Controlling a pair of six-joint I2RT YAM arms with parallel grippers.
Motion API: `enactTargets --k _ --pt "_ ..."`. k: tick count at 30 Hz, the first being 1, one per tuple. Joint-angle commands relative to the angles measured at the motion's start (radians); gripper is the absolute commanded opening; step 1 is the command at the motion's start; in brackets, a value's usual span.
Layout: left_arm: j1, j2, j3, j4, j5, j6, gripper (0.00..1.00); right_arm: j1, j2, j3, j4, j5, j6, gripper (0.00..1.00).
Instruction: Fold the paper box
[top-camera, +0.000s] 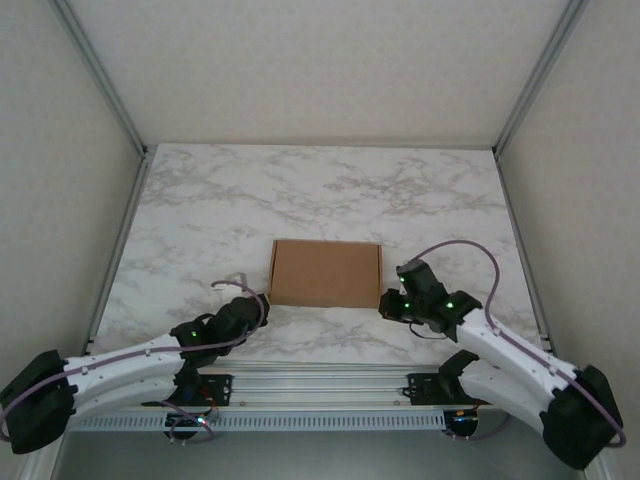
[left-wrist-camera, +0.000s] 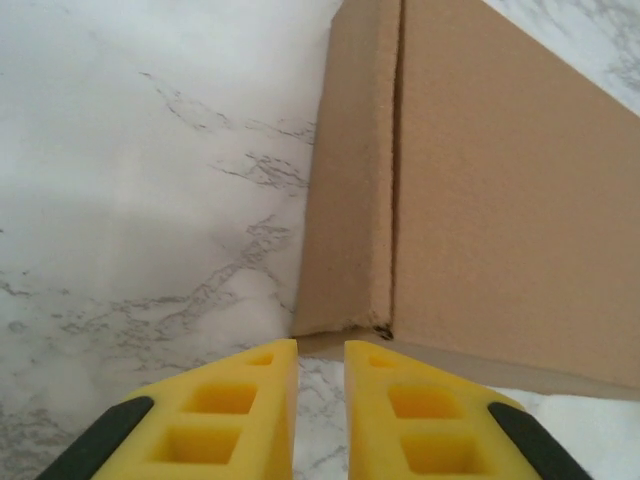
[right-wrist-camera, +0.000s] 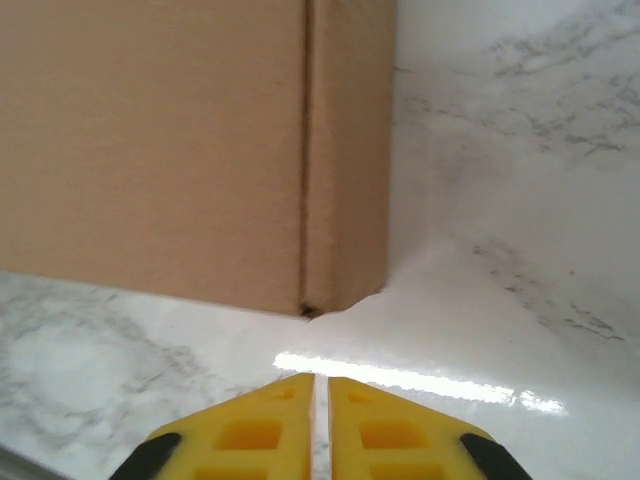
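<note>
From above I see the paper box (top-camera: 325, 273) lying mid-frame on the marble table (top-camera: 200, 200). On the left wrist view, the left gripper (left-wrist-camera: 320, 345) is slightly parted and empty, with the box at upper right. On the right wrist view, the right gripper (right-wrist-camera: 321, 378) is barely parted and empty, with the box at upper left.

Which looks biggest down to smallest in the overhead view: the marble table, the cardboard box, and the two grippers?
1. the marble table
2. the paper box
3. the left gripper and the right gripper: they look about alike, each clearly smaller than the box, so I won't rank one above the other.
</note>
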Motion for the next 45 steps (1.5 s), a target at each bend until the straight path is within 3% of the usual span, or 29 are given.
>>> enactTargets --k 1,3,8,12,15,21,26,31,38,41,43,45 --pt "0.035 0.063 0.038 0.047 0.011 0.068 0.20 -0.001 0.091 0.074 0.000 0.052 -0.015 0.32" --pt "0.036 0.059 0.079 0.019 0.045 0.114 0.23 -0.003 0.111 0.099 -0.013 0.051 -0.029 0.40" --pt "0.062 -0.044 0.136 -0.104 0.030 0.166 0.30 -0.017 0.086 0.141 -0.072 0.056 -0.059 0.42" --pt "0.161 -0.046 0.161 -0.093 0.136 0.194 0.47 -0.054 0.099 0.156 -0.060 0.024 -0.074 0.50" --pt "0.244 0.025 0.161 0.002 0.238 0.217 0.54 -0.095 0.166 0.173 -0.027 -0.013 -0.076 0.53" --pt "0.296 0.262 0.190 0.162 0.325 0.250 0.53 -0.155 0.326 0.194 0.079 -0.114 -0.087 0.46" --pt "0.334 0.394 0.189 0.291 0.387 0.228 0.48 -0.161 0.426 0.228 0.137 -0.123 -0.089 0.36" --pt "0.388 0.517 0.260 0.294 0.390 0.239 0.42 -0.183 0.551 0.294 0.159 -0.116 -0.093 0.29" --pt "0.466 0.655 0.375 0.291 0.401 0.266 0.37 -0.227 0.675 0.399 0.167 -0.130 -0.100 0.30" --pt "0.471 0.661 0.399 0.279 0.384 0.282 0.40 -0.233 0.688 0.424 0.157 -0.121 -0.107 0.32" --pt "0.471 0.661 0.411 0.275 0.384 0.290 0.42 -0.234 0.688 0.433 0.150 -0.114 -0.112 0.35" --pt "0.472 0.650 0.425 0.259 0.383 0.302 0.47 -0.235 0.679 0.441 0.140 -0.111 -0.116 0.45"
